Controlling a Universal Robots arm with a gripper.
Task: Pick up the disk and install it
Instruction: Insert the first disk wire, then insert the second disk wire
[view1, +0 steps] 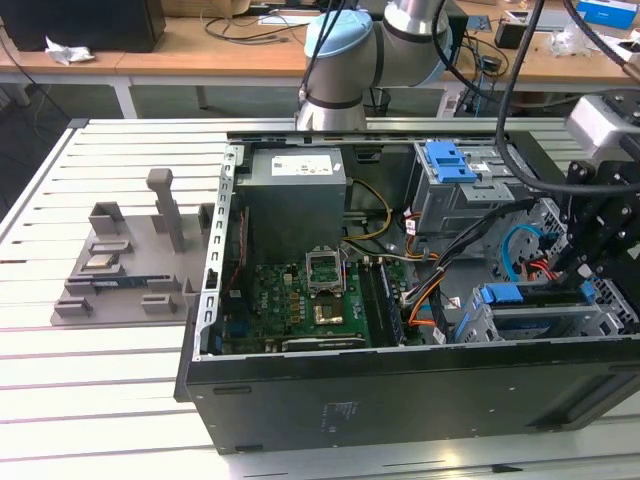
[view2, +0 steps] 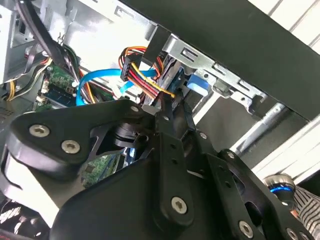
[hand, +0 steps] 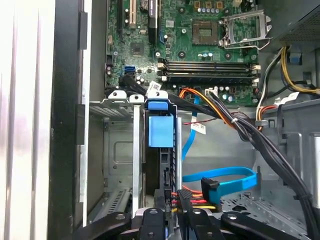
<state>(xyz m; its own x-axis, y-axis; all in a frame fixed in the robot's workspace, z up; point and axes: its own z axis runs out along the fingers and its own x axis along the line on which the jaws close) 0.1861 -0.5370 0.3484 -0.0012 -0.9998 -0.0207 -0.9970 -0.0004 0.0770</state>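
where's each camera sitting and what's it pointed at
exterior view: off the arm, above the open case, showing the arm and end effector.
first wrist view: looks down along the end effector at the disk in its bay.
second wrist view: behind the end effector, facing that bay.
Both wrist views share the blue cable.

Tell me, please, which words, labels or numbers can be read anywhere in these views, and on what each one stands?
None can be read.
White sticker on the grey power-supply box: print too small.
Marking on the black case wall: blurred.
White tag on a cable, first wrist view: too small.
Motherboard lettering: too small.
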